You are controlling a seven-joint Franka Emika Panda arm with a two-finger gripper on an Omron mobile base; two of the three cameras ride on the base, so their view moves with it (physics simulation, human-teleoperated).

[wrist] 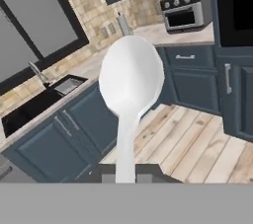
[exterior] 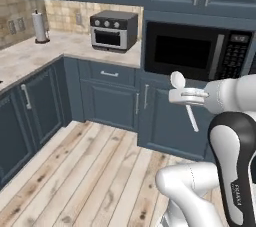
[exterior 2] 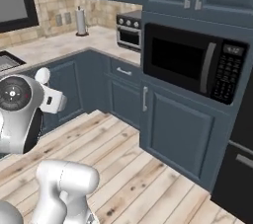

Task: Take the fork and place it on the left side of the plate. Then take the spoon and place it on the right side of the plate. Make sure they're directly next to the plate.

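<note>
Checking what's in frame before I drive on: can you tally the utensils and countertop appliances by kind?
Spoon, shut in the gripper: 1
Toaster oven: 1
Microwave: 1
Paper towel roll: 1
Total: 4

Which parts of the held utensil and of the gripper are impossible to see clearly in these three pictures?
- Slim whitish spoon, hand view: handle's lower end hidden behind the grey gripper body.
- Same spoon, right base view: handle hidden behind the white arm.
- Two-finger gripper, left base view: fingers too small to separate; contact with the handle unclear.
</note>
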